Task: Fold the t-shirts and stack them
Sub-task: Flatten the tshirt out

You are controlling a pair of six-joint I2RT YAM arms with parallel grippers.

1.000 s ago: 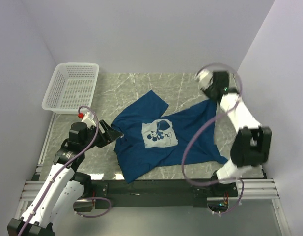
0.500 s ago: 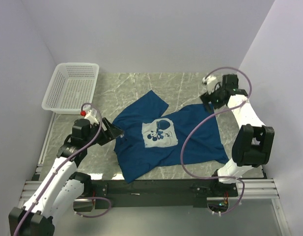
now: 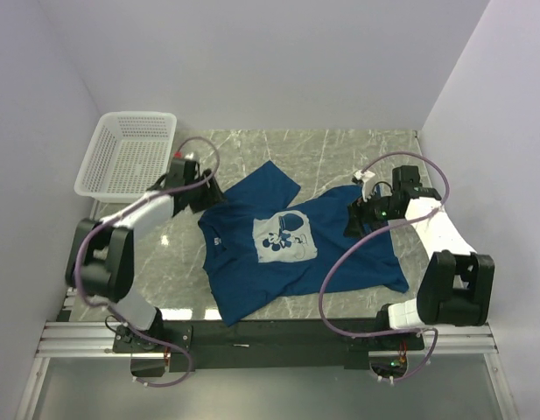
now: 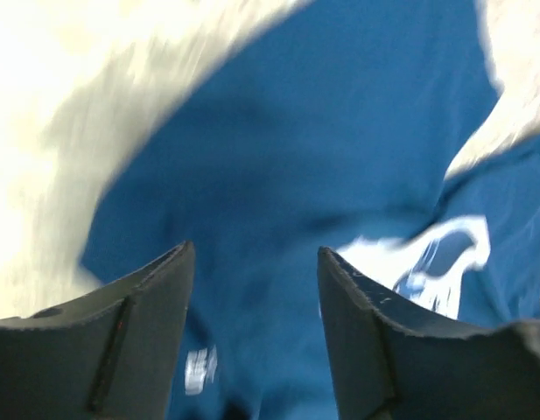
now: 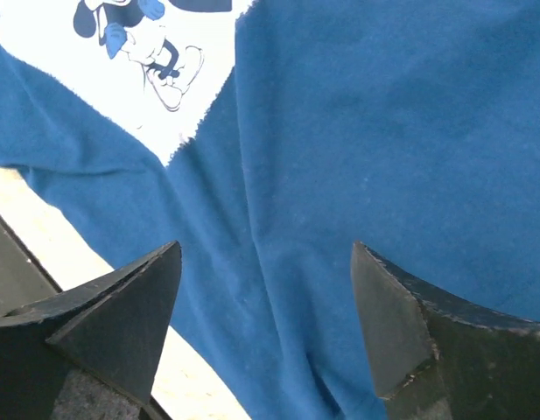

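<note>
1 dark blue t-shirt lies spread out, chest up, in the middle of the table. It is turned at an angle, with its hem toward the right side of the table. The pale cartoon print faces up at its centre. A short sleeve points toward the far side, and the small white neck label sits at the shirt's left edge. In the right wrist view the cloth shows soft creases, and the print fills the upper left corner.

The left gripper is at the shirt's left edge, near the sleeve. In its own view the 2 fingers stand apart with nothing between them. That picture is blurred, but blue cloth and the label lie below them. Whether the tips touch the cloth cannot be told.

The right gripper is over the shirt's right side, beside the print. Its fingers are spread wide and hold nothing. Blue cloth runs under the gap, and a strip of pale table shows at the lower left.

A white mesh basket stands at the far left corner of the table, apart from the shirt. A purple cable loops along the right arm.
</note>
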